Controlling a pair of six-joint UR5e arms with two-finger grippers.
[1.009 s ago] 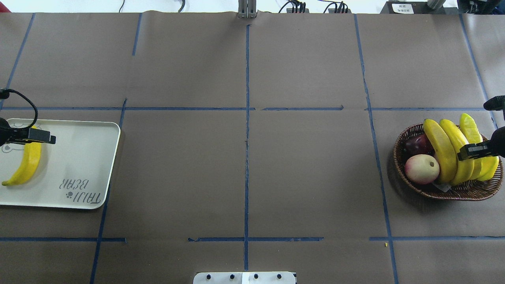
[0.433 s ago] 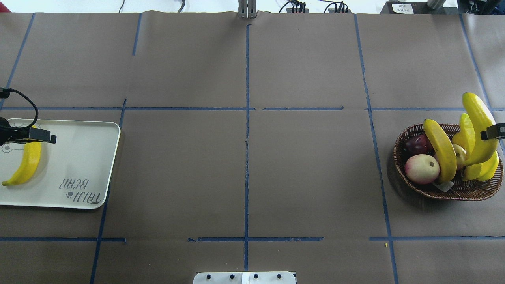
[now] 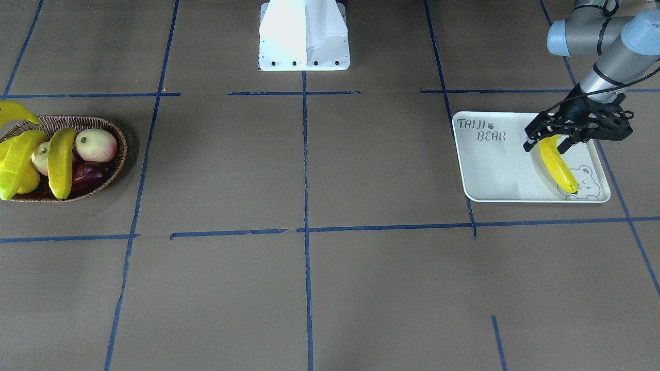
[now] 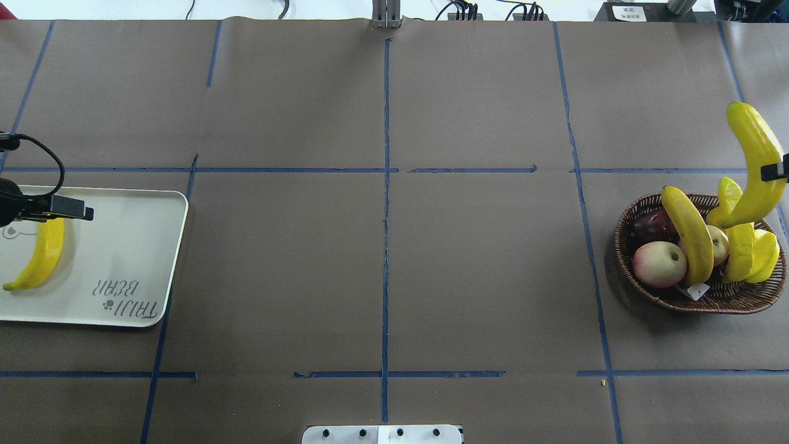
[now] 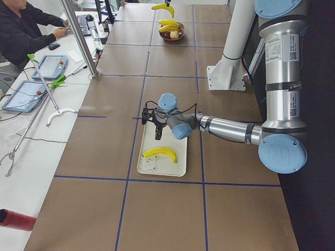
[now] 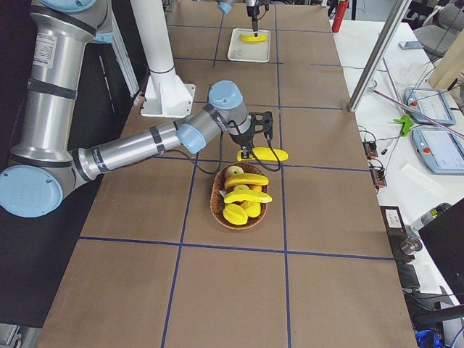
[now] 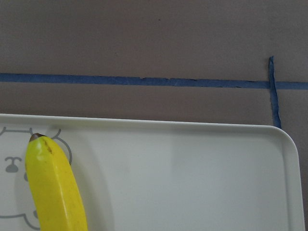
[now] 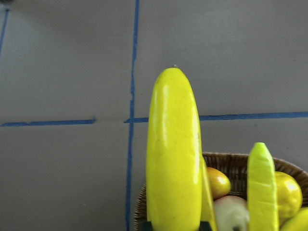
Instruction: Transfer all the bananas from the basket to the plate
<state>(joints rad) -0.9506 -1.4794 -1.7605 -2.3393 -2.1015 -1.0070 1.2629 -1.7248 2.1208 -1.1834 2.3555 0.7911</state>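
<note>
One banana (image 4: 40, 256) lies flat on the off-white plate (image 4: 123, 246), also seen in the front view (image 3: 558, 165). My left gripper (image 3: 545, 146) hangs open just above that banana's upper end. My right gripper (image 4: 775, 172) is shut on a second banana (image 4: 755, 166) and holds it in the air above the far right rim of the wicker basket (image 4: 678, 302). A third banana (image 4: 687, 234) lies across the basket. More yellow fruit (image 4: 763, 256) sits at the basket's right side; I cannot tell which of it is banana.
A pink-yellow peach-like fruit (image 4: 659, 264) and a dark red fruit (image 4: 652, 225) lie in the basket's left half. The robot's white base (image 3: 304, 36) stands at the near table edge. Blue tape lines cross the brown table.
My right gripper has lifted a banana up out of the basket and carried it toward the far side. My left gripper has barely moved over the plate.
</note>
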